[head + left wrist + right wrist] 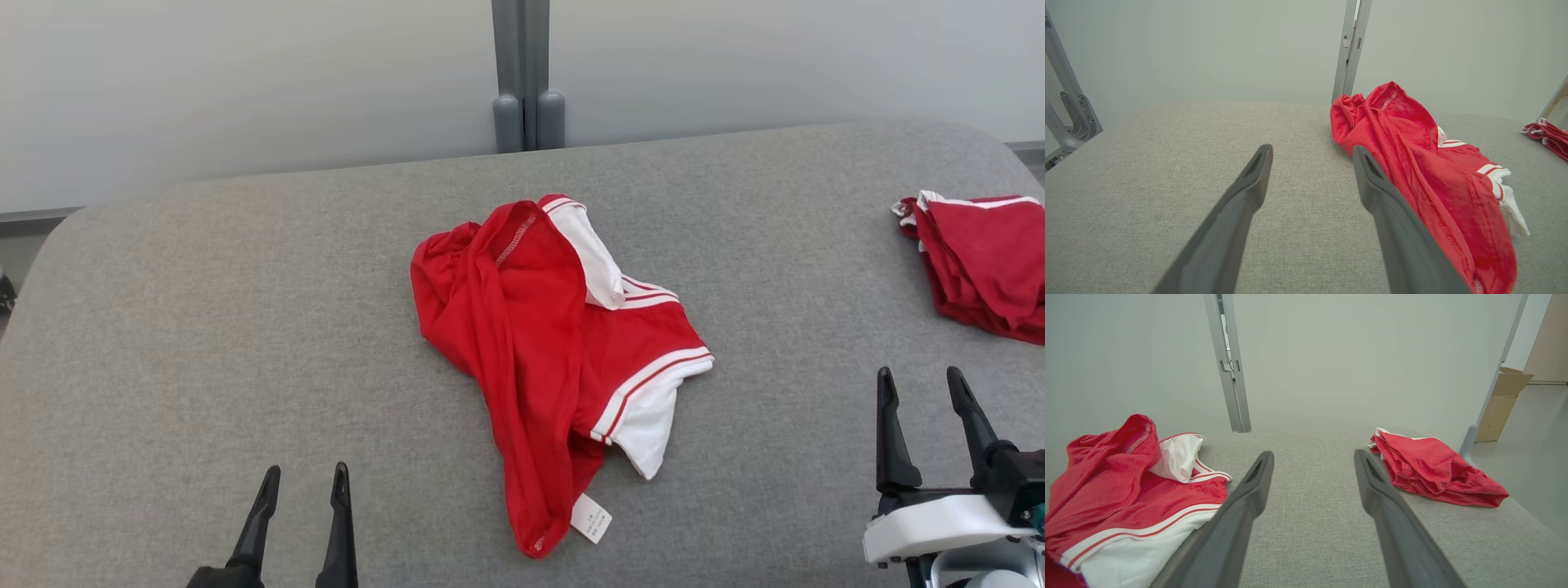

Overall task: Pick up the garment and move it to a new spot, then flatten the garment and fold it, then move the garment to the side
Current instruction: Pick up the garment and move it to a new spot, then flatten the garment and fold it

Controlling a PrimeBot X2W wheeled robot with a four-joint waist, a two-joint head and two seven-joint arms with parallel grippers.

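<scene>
Garment [555, 359] ahead, between both parted jaws

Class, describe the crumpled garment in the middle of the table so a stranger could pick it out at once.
Start at the grey fabric-covered table. Near its middle lies a crumpled red garment with white, red-striped sleeves and a small white label at its near end. The other red garment, bundled at the right edge, shows little white and no visible label.

A grey fabric-covered table [204, 327] with rounded corners carries a crumpled red-and-white garment [531, 327] lying near its middle, and a second red garment [988, 261], bunched into a low heap, lying well apart at its right edge
</scene>
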